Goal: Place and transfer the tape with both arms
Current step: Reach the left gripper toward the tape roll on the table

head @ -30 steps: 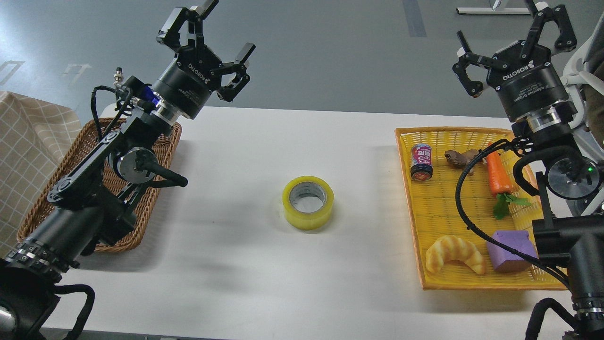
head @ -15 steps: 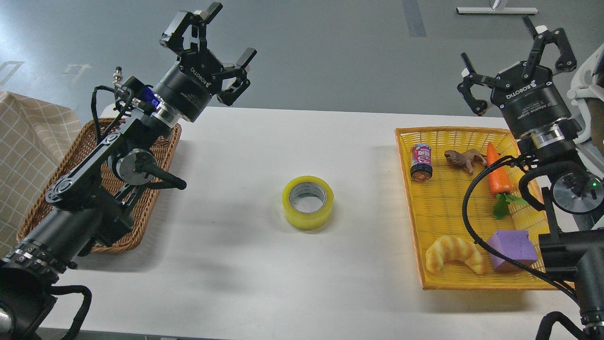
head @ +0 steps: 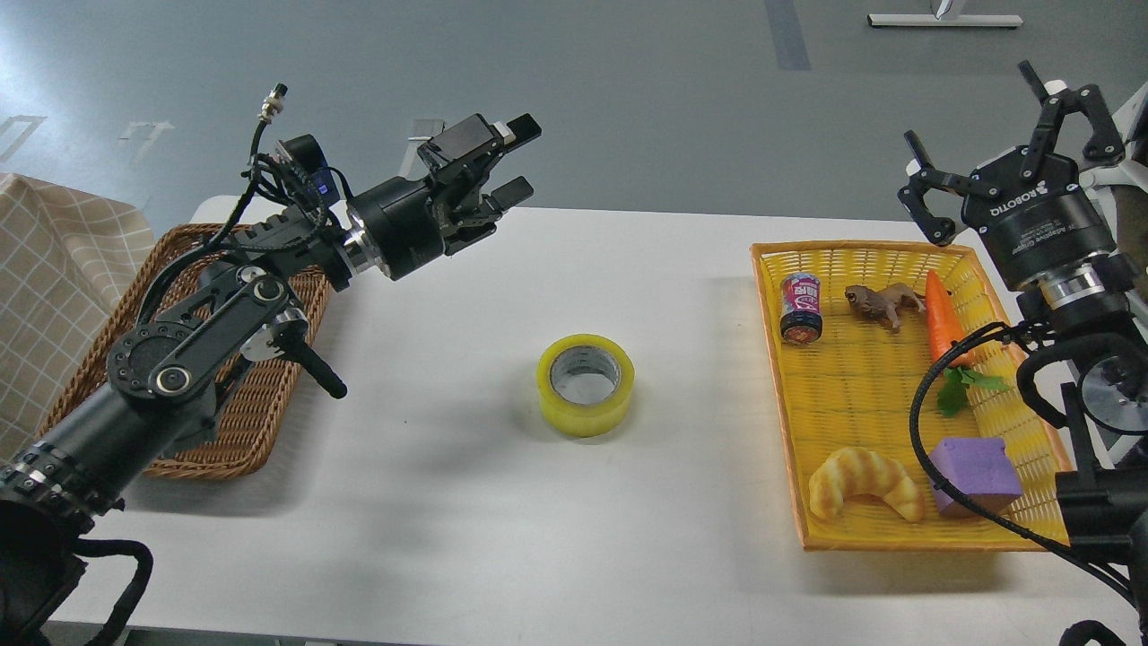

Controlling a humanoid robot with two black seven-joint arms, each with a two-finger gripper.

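The tape, a yellow translucent roll with a grey-white core, lies flat on the white table near its middle. My left gripper is open and empty, held above the table and pointing right, up and left of the tape. My right gripper is open and empty, raised above the far right corner of the yellow basket, far from the tape.
A brown wicker basket sits at the left under my left arm. The yellow basket holds a can, a toy animal, a carrot, a croissant and a purple block. A checked cloth lies at far left.
My left gripper has swung down and to the right, now pointing sideways toward the table's middle. My right gripper has drifted right and a little lower. The tape has not moved.
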